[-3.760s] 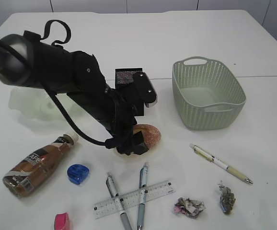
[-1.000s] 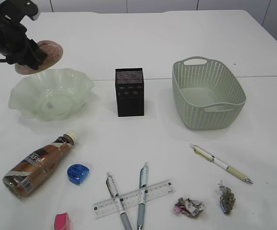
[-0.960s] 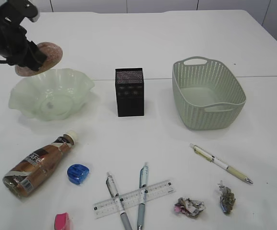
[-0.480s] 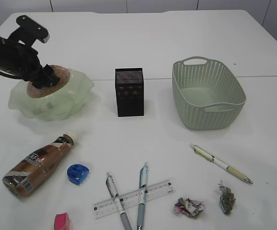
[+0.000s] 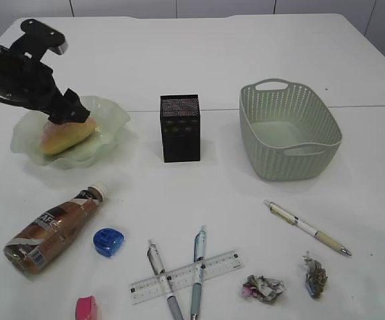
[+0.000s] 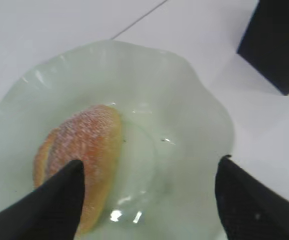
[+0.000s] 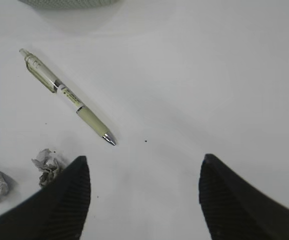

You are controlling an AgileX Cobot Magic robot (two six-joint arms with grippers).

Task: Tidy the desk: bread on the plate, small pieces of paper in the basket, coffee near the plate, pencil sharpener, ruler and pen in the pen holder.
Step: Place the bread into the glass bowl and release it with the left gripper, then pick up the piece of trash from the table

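Observation:
The bread (image 5: pixel 66 135) lies in the pale green wavy plate (image 5: pixel 112 120), also seen in the left wrist view (image 6: pixel 79 160) on the plate (image 6: pixel 184 125). My left gripper (image 5: pixel 69 112) is open just above the bread (image 6: pixel 147 195). My right gripper (image 7: pixel 144 195) is open and empty over bare table at the right edge. A coffee bottle (image 5: pixel 52 230) lies on its side. A blue pencil sharpener (image 5: pixel 108 241), a ruler (image 5: pixel 186 275) across two pens (image 5: pixel 198 267), a third pen (image 5: pixel 306 227) (image 7: pixel 67 95) and paper balls (image 5: pixel 264 288) (image 7: pixel 47 165) lie at the front.
A black mesh pen holder (image 5: pixel 179 127) stands in the middle. A green basket (image 5: pixel 289 130) stands to its right. A pink object (image 5: pixel 86 308) lies at the front edge. A second paper ball (image 5: pixel 314 277) lies right of the first.
My left gripper carried the bread from the table's middle to the plate, lowered it in and let go. The jaws are now open above it. The right arm has not moved.

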